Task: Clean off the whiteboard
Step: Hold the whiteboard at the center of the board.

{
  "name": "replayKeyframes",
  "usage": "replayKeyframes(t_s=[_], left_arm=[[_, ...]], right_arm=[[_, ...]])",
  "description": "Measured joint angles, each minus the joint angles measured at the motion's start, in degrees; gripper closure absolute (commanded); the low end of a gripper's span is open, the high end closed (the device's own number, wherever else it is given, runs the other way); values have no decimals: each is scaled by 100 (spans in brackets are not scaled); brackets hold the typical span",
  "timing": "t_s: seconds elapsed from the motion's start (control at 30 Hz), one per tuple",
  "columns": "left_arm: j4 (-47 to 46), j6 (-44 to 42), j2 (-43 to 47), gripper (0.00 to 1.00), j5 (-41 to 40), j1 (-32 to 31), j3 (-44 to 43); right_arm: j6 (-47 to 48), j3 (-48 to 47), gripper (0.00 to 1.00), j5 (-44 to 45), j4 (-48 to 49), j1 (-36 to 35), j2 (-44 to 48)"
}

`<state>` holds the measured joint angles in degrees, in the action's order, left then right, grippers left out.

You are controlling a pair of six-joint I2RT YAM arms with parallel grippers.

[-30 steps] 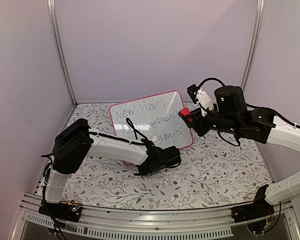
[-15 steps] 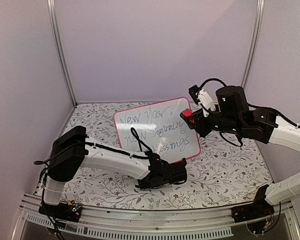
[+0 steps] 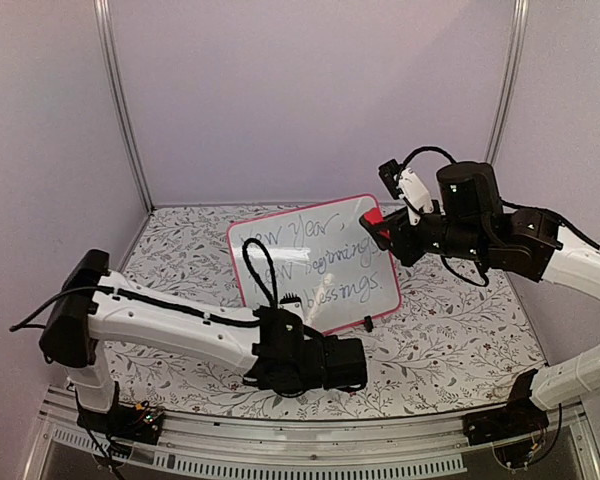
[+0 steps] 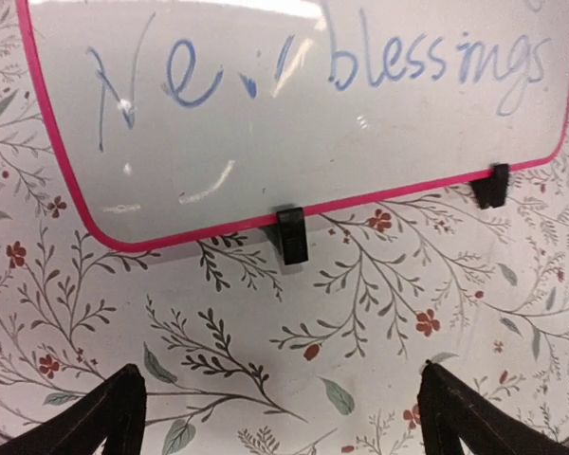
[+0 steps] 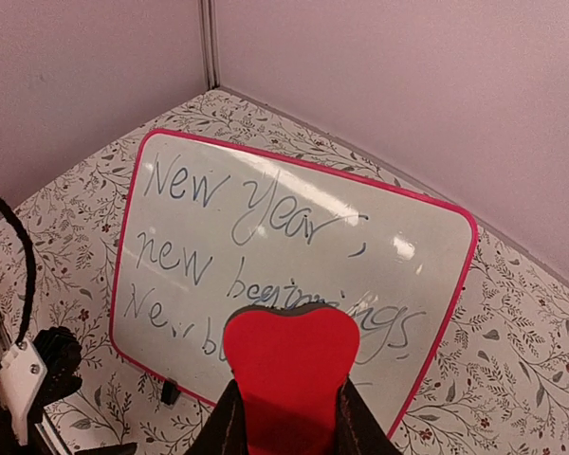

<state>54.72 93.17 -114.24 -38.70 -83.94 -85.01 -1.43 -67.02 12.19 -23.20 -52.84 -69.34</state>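
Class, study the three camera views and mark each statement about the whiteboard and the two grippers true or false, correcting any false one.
1. The whiteboard carries blue handwriting. True.
2. The left gripper clamps the board's rim. False: it is open, short of the board, holding nothing.
3. The right gripper holds a red eraser. True.
4. The board's rim is black. False: the rim is pink-red; only the clip feet are black.

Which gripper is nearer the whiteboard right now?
Right. The right gripper, holding the red eraser, hovers at the whiteboard's far right corner. The left gripper, open, sits off the board's near edge with bare tablecloth between.
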Motion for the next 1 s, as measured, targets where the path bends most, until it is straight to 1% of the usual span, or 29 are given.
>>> replayKeyframes(t_s=[0.13,0.2,0.27,0.33,0.37,0.47,0.53,0.6,0.67,0.73,0.8,0.87,1.0], left_arm=[[90,-745,1532,0,-295,-83,199],[17,-1303,2304,0,-284,109,247],[-299,-2159,3147,0,-120,531,393],[-881,-3185,4044,0,289,1338,614],[-1172,-3683,4446,0,520,1858,699],[-1792,-4876,5143,0,1169,3104,763],[-2028,-5488,5259,0,1685,3633,632],[-2258,-6004,5099,0,2291,4048,374],[-2393,-6446,4719,0,3069,4483,61],[-2514,-6730,4358,0,3648,4852,-96],[-2570,-7047,3956,0,4275,5222,-109],[-2618,-7364,3654,0,4725,5482,-50],[-2997,-7960,3436,1,5648,5921,450]], right_arm=[[22,-20,88,-61,0,0,9],[37,-20,88,-107,0,0,20],[39,-20,88,-168,2,0,28],[39,-22,88,-278,4,0,28],[66,-22,88,-319,9,0,28],[151,-50,89,-470,7,-7,2],[205,-146,89,-531,13,-37,-94],[249,-251,89,-549,24,-70,-216],[280,-337,89,-549,48,-118,-356],[302,-387,89,-551,48,-155,-463],[317,-396,89,-555,52,-179,-527],[339,-396,89,-570,55,-192,-568],[378,-415,90,-614,52,-205,-627]])
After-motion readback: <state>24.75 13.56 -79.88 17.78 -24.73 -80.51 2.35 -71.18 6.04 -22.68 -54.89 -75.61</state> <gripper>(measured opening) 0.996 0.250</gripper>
